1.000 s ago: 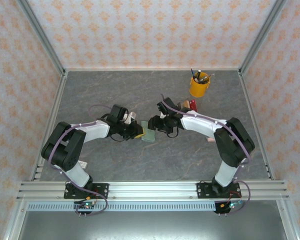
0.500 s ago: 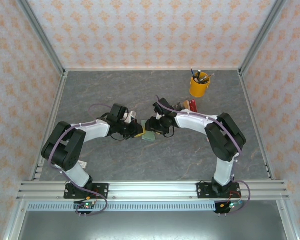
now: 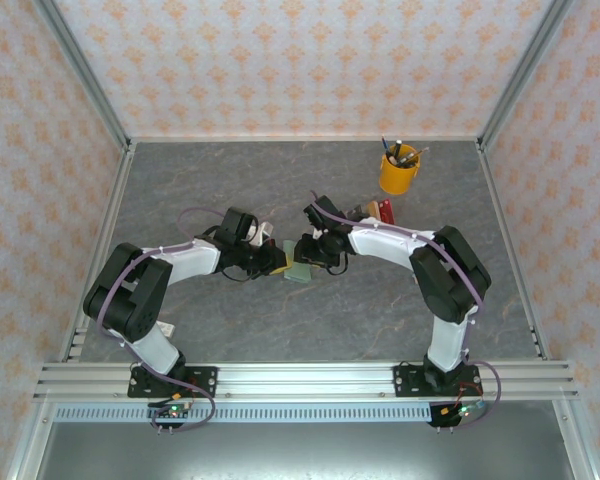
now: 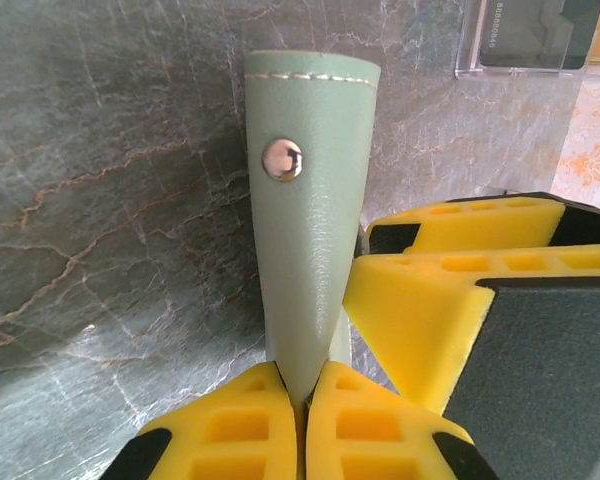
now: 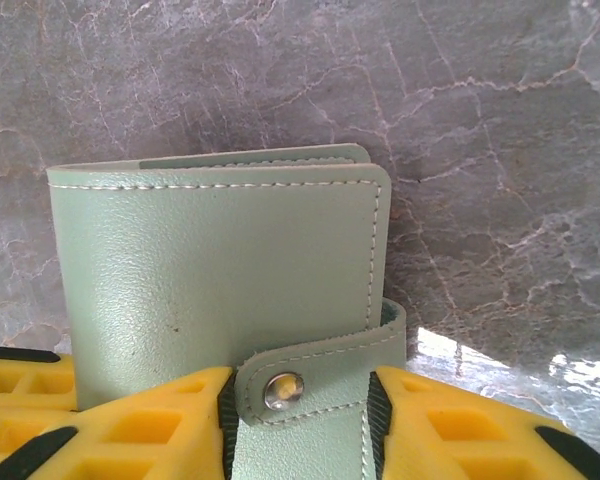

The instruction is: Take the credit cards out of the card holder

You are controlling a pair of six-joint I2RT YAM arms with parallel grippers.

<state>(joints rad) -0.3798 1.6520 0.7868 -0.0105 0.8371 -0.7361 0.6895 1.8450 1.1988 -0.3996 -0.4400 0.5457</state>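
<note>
The card holder is a pale mint-green wallet, folded shut, held between the two arms at the middle of the table. My left gripper is shut on one of the card holder's edges, and a metal snap stud faces this camera. My right gripper has its pads against both sides of the snap strap that wraps the card holder. In the top view the left gripper and right gripper meet at the holder. The credit cards are hidden inside it.
A yellow cup of pens stands at the back right. A clear rack with red and brown items sits just behind the right arm, and its edge shows in the left wrist view. Metal frame posts and walls bound the grey table.
The right arm has swung left onto the holder and its jaws have narrowed around the strap. The left arm has kept its hold and barely moved.
</note>
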